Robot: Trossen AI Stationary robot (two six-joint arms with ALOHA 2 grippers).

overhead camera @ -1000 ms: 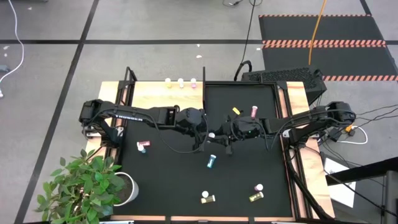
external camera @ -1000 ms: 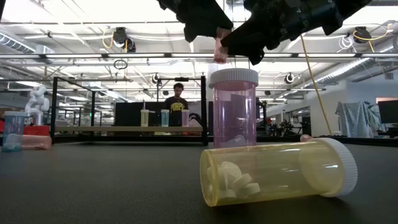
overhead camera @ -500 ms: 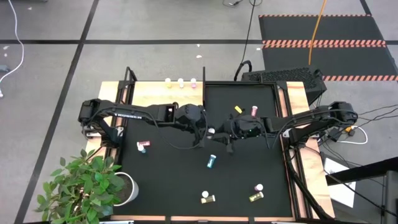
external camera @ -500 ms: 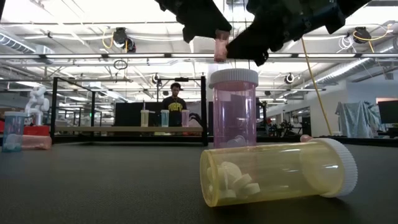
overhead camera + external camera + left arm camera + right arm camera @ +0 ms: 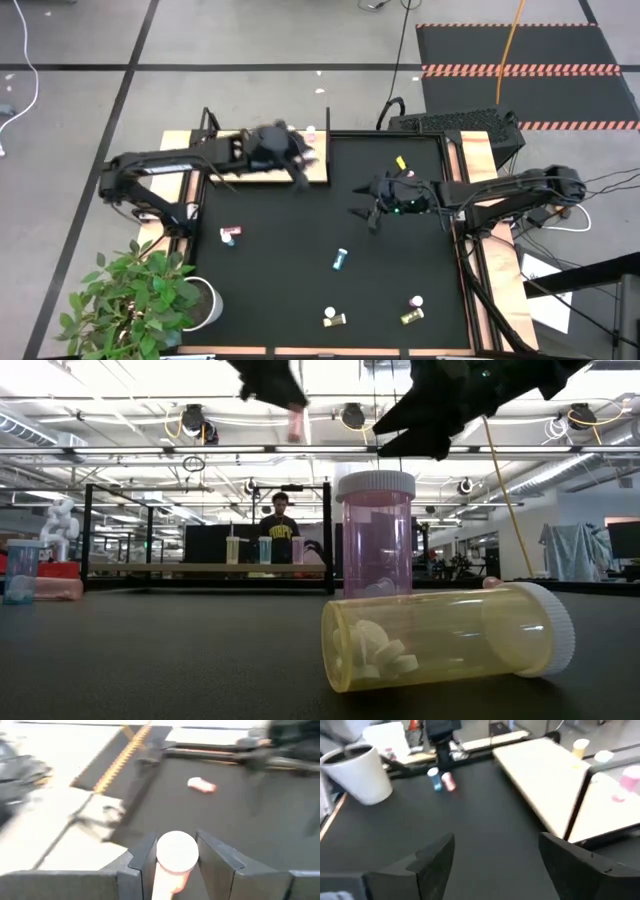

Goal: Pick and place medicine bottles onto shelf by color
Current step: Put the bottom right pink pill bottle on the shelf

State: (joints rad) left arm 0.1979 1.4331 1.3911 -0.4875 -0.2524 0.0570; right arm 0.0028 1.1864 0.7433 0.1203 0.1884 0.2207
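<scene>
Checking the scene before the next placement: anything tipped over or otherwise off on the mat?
Several medicine bottles lie on their sides on the black mat: a yellow bottle close to the low camera, a blue bottle mid-mat. The pink bottle behind the yellow stands upright. No spills visible.

Bright overhead lighting throughout; both wrist views are smeared by motion blur.

Two arms [image 5: 160, 165] [image 5: 500, 190], one shelf [image 5: 225, 150], one potted plant [image 5: 130, 290], several bottles [image 5: 226, 232] [image 5: 233, 240] [image 5: 341, 259] [image 5: 333, 318] [image 5: 411, 315] [image 5: 401, 162] [image 5: 409, 173] on the mat [image 5: 300, 210]
</scene>
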